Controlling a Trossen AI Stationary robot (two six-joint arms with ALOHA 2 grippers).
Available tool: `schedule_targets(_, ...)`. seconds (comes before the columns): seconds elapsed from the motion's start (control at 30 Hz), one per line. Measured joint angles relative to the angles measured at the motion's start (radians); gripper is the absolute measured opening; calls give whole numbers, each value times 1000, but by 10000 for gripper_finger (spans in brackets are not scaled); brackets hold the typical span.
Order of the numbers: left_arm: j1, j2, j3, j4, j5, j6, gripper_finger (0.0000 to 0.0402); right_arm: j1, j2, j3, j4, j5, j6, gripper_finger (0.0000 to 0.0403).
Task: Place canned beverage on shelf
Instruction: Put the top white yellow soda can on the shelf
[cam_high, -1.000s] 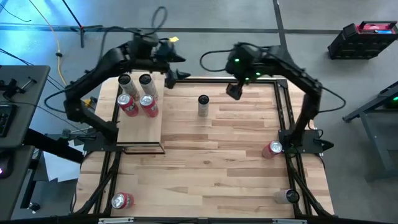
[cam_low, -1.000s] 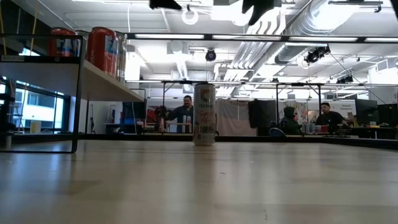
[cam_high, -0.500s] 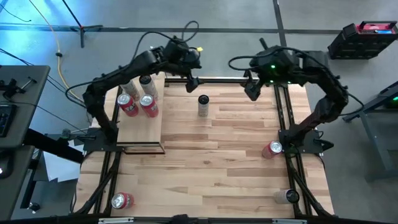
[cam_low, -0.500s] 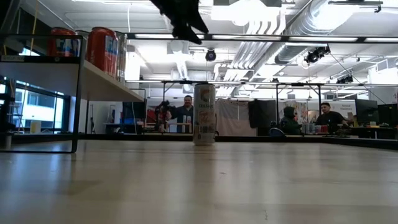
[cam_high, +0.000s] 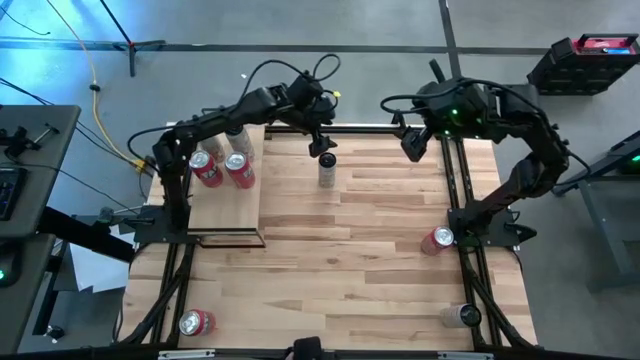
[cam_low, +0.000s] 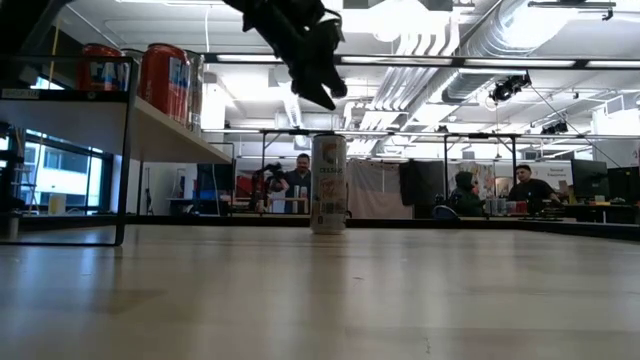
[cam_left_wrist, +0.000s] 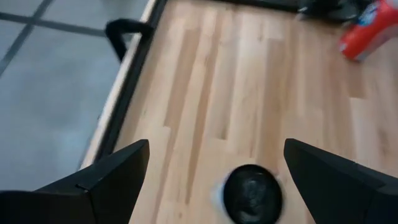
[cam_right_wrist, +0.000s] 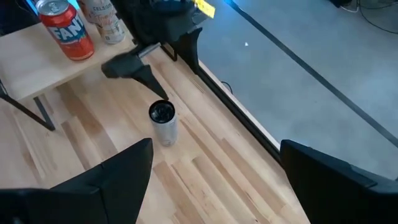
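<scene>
A tall pale can (cam_high: 327, 170) stands upright on its base on the wooden table near the far edge; the low view also shows the can (cam_low: 328, 185). My left gripper (cam_high: 322, 148) hangs open just above and behind it, pointing slantwise down. In the left wrist view the can's dark top (cam_left_wrist: 252, 193) lies between and below the spread fingers of my left gripper (cam_left_wrist: 216, 146). The shelf (cam_high: 225, 200) stands at the far left, holding two red cans (cam_high: 222, 168) and pale ones behind them. My right gripper (cam_high: 412, 148) hovers open at the far right, holding nothing.
A red can (cam_high: 437, 238) lies near the right edge, another red can (cam_high: 195, 322) lies at the near left corner, and a silver can (cam_high: 462, 315) at the near right. A black frame rail (cam_high: 380, 128) runs along the far edge. People sit in the room beyond.
My left gripper has swung from just beyond the shelf's right edge toward the table's right and come down, tipping further downward, until it hangs over the pale can. My right gripper has drawn back toward the table's right edge, away from the can. The can has stayed put.
</scene>
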Motion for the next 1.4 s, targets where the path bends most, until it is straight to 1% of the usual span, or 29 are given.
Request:
schedule_targets(0.13,-20,18,0,-3,-16,1,365,0,1,0,0,17,-1,336)
schedule_targets(0.27,-35,40,0,-8,1,38,365,0,1,0,0,19,6,336)
schedule_targets(0.47,-41,59,-4,-42,4,45,365,3,1,0,0,18,45,336)
schedule_targets(0.57,-48,58,-4,-49,-20,44,365,3,1,0,0,16,55,336)
schedule_targets(0.67,-53,58,-4,-71,-69,38,365,3,1,0,0,16,54,336)
schedule_targets(0.83,-56,58,-32,-92,-118,-26,365,3,1,0,0,16,53,336)
schedule_targets(1.0,-70,58,-36,-95,-117,-39,365,3,1,0,0,16,52,336)
schedule_targets(1.13,-84,58,-36,-95,-116,-11,365,3,1,0,0,16,54,336)
schedule_targets(1.27,-81,58,-36,-94,-90,10,365,3,1,0,0,16,66,336)
schedule_targets(1.4,-67,58,-36,-94,-88,11,365,3,1,0,0,15,84,336)
